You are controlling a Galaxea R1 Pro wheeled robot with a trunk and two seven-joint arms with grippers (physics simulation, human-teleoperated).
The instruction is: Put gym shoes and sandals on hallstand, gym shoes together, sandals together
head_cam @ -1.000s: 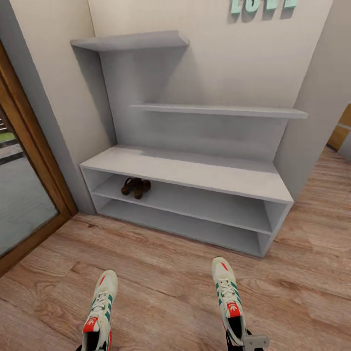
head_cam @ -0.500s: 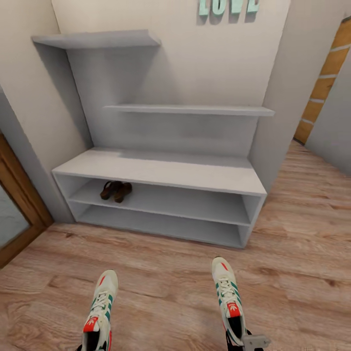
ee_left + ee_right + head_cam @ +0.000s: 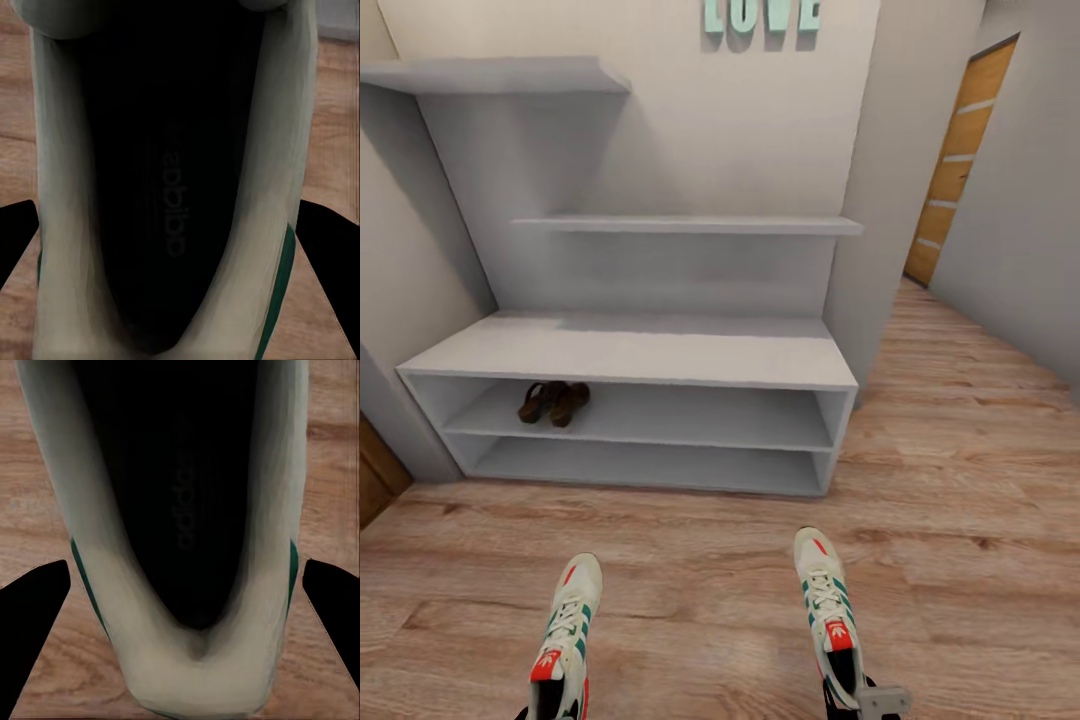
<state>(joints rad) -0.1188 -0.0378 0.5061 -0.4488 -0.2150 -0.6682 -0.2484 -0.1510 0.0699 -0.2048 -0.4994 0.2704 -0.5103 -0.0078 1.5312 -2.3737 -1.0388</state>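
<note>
While both sneakers are carried above the boards, the record reads as follows.

Left gym shoe: cream-white lace-up sneaker with green side stripes and a red tongue label [image 3: 565, 640], toe toward the rack, held at its heel end; the left wrist view looks down into its dark opening [image 3: 169, 187].

Right gym shoe: matching cream-white sneaker [image 3: 828, 615], also toe forward, well apart from its twin; its heel cup and black insole fill much of the right wrist view [image 3: 187, 510].

Left gripper: its dark fingers [image 3: 16, 232] sit on either side of the shoe's heel, closed around it as far as I can judge.

Right gripper: dark fingers [image 3: 34, 607] flank the heel likewise, gripping the shoe; a grey bracket of the arm [image 3: 882, 700] shows beneath the sneaker in the head view.

Sandals: pair of dark brown strappy leather sandals [image 3: 553, 402], side by side on the upper open tier, toward its left end.

Hallstand: pale grey-white bench with two open tiers and staggered wall shelves [image 3: 660, 350], under mint letters [image 3: 762, 14], ahead of the robot.

Corridor floor: warm light-brown wood planks [image 3: 700, 580], lying between shoes and rack.

Progress: sandals look finished; both sneakers are lifted but not yet on the rack. Left to do, by my judgement, is closing in and setting them next to each other.
</note>
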